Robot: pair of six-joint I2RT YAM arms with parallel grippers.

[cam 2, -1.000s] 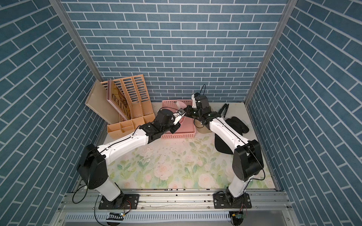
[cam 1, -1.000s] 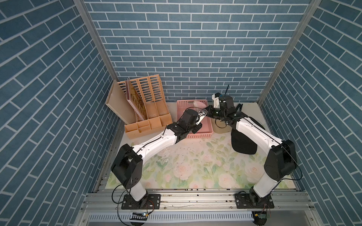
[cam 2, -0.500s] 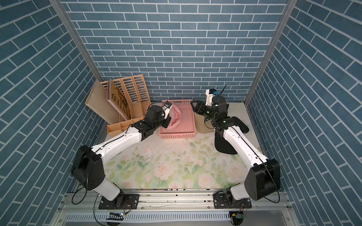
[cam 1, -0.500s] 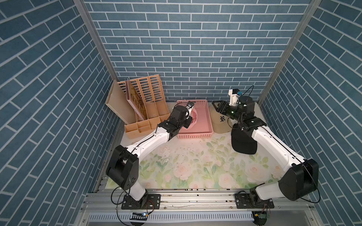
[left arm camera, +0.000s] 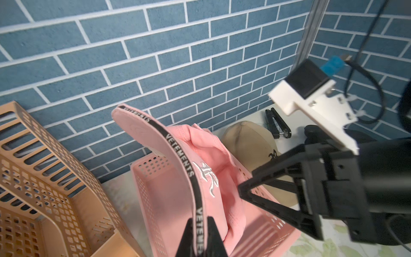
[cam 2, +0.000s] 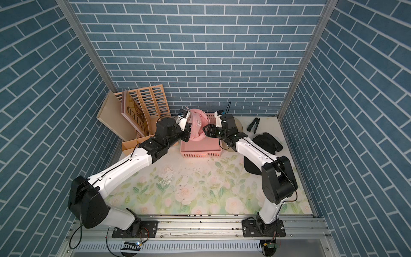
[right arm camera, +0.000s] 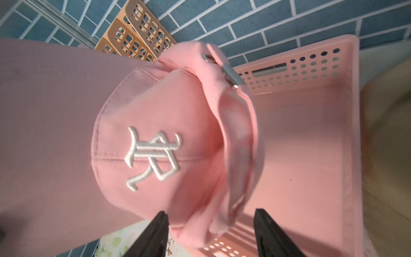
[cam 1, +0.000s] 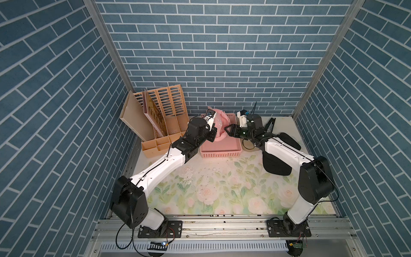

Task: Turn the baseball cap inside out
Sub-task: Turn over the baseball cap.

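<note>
— Over the pink basket, what have you got in the air?

— I have the baseball cap (cam 1: 219, 126) lifted clear above the basket (cam 1: 220, 153), close to the back wall. Both top views show it hanging between my two arms.

— Which arm carries it?

— My left gripper (left arm camera: 199, 224). Its fingers (left arm camera: 185, 242) are pinched tight on the edge of the brim, right on the black tape that runs along the rim.

— How does the cap look?

— Pink cloth, with a white embroidered emblem on the front panel and white letters reading VETEMENTS on that black tape. The brim rises from the grip in an arch. The crown hangs beside it, slumped and creased. The emblem faces outward, so I read the cap as right side out. From the right wrist view I see a silver buckle (right arm camera: 231, 73) on the back strap.

— And the right side?

— My right gripper (right arm camera: 211, 213) sits at the crown with its fingers (right arm camera: 153, 235) spread wide. A fold of the crown's edge lies in the gap, and I see no pinch on it.

— Anything else around?

— A tan cap (left arm camera: 246, 142) lies on the worktop (cam 1: 211, 184) just beside the basket. A black cap (cam 1: 275, 165) lies partly under my right arm. A black folding tool (left arm camera: 277, 124) is by the back wall, and a wooden file rack (cam 1: 164, 115) stands in the back corner on my left arm's side.
</note>
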